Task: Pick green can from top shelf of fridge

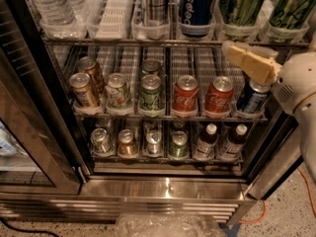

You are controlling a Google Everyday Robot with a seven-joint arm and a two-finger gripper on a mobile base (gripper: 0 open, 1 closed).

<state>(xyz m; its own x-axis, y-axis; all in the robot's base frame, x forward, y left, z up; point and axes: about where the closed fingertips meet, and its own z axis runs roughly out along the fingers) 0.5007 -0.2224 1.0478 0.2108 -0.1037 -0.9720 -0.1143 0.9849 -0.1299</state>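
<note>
Two tall green cans stand in clear bins at the right of the top shelf (168, 42): one (242, 5) next to the blue Pepsi can (196, 6), the other (292, 8) at the far right. Their tops are cut off by the frame. My gripper (232, 49), cream-yellow on a white arm (298, 83), hovers at the right in front of the fridge (168, 189). It is just below the top shelf's front edge, under the left green can, and points up and left. It holds nothing that I can see.
The top shelf also holds a water bottle (52, 6), white ribbed lanes (114, 9) and a silver can (157, 4). The middle rack holds red cola cans (185, 95), short green cans (149, 90) and a blue can (252, 98) behind the gripper. The bottom rack holds small cans and bottles. The glass door (29, 132) at left is shut.
</note>
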